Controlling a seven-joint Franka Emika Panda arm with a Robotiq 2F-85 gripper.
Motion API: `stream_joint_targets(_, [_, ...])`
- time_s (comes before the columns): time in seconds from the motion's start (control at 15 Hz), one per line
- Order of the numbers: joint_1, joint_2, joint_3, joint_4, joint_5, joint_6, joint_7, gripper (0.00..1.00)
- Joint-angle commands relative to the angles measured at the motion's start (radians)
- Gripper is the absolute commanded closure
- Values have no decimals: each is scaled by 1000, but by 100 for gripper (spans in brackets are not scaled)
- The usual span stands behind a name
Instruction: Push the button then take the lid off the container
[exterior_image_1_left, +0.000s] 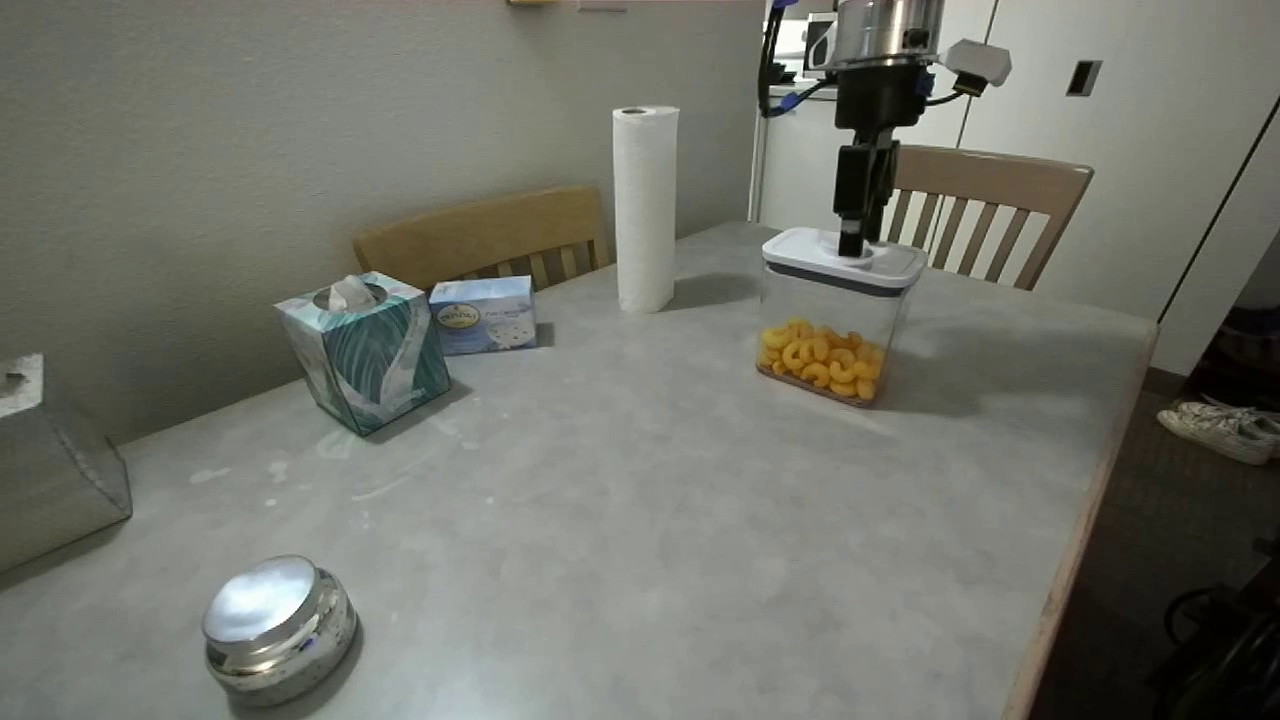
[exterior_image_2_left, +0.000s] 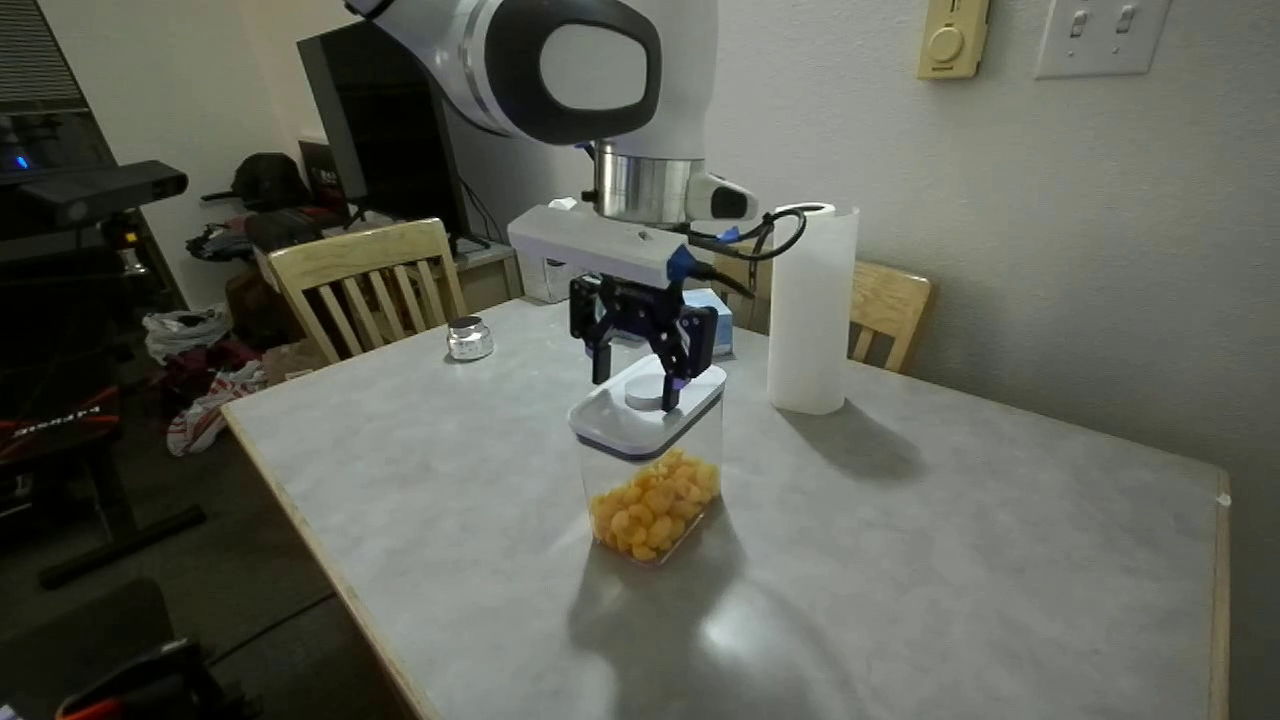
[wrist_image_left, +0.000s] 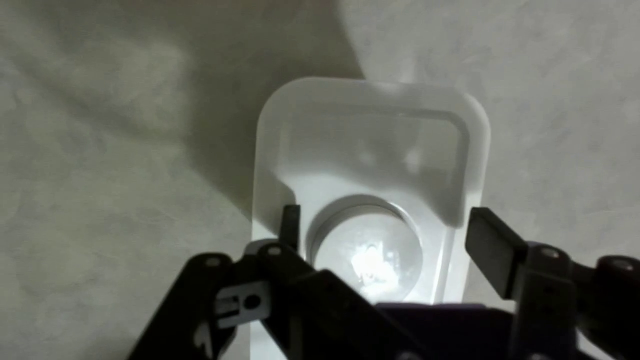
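Black pincer (exterior_image_2_left: 636, 390) hung over raised round white button (wrist_image_left: 370, 255), jaws apart, rectangular white plastic lid (exterior_image_2_left: 614, 420) capped clear plastic box (exterior_image_1_left: 826, 308)

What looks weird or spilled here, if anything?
In an exterior view, pale patches oddly dot the grey table near the teal tissue box, maybe smears or reflections. The snacks sit inside the container.

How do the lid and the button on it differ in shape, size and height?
Shape: the lid is rectangular with rounded corners; the button is round.
Size: the lid covers the whole top of the container, while the button takes up only part of the lid.
Height: the button looks raised above the lid's surface around it.
Shared: both are white.
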Motion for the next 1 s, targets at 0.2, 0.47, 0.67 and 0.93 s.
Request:
stream_joint_targets(0.2, [-13,25,5,17,5,42,4,19])
stream_joint_targets(0.47, [-15,31,8,19,10,59,3,20])
stream_joint_targets(0.67, [-15,33,10,17,13,67,3,51])
stream_joint_targets(0.93, [-15,30,10,17,13,67,6,71])
